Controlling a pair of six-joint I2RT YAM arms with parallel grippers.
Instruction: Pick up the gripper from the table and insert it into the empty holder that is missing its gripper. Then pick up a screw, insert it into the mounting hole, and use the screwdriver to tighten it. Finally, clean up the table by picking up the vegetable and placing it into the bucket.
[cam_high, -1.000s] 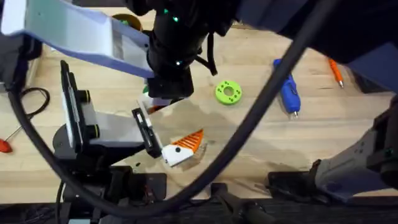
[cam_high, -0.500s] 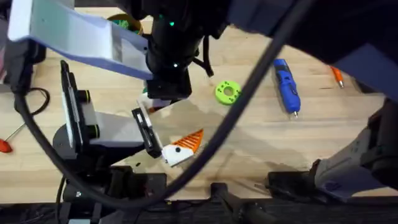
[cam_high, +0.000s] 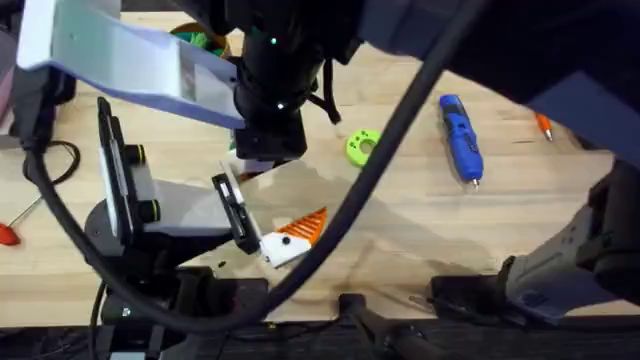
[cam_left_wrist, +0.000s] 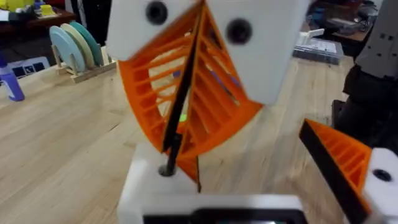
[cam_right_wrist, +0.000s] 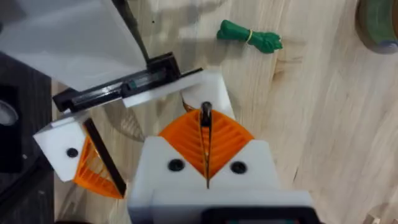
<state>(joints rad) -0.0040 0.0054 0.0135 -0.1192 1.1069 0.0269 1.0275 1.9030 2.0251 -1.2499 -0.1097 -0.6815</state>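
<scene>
While dark cable (cam_high: 400, 130) swung leftward onto green disc (cam_high: 358, 148) over last 1 second, gripper (cam_high: 308, 226) stayed put, seemingly seated in empty holder (cam_high: 280, 250) on left gripper. Left gripper (cam_left_wrist: 186, 93), right gripper (cam_right_wrist: 205, 124): jaws closed, pads together. Screwdriver (cam_high: 460, 135) untouched; screw step likely next.

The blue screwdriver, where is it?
In the overhead view, the blue screwdriver lies on the table's right side, between the green disc and the orange pen.
</scene>
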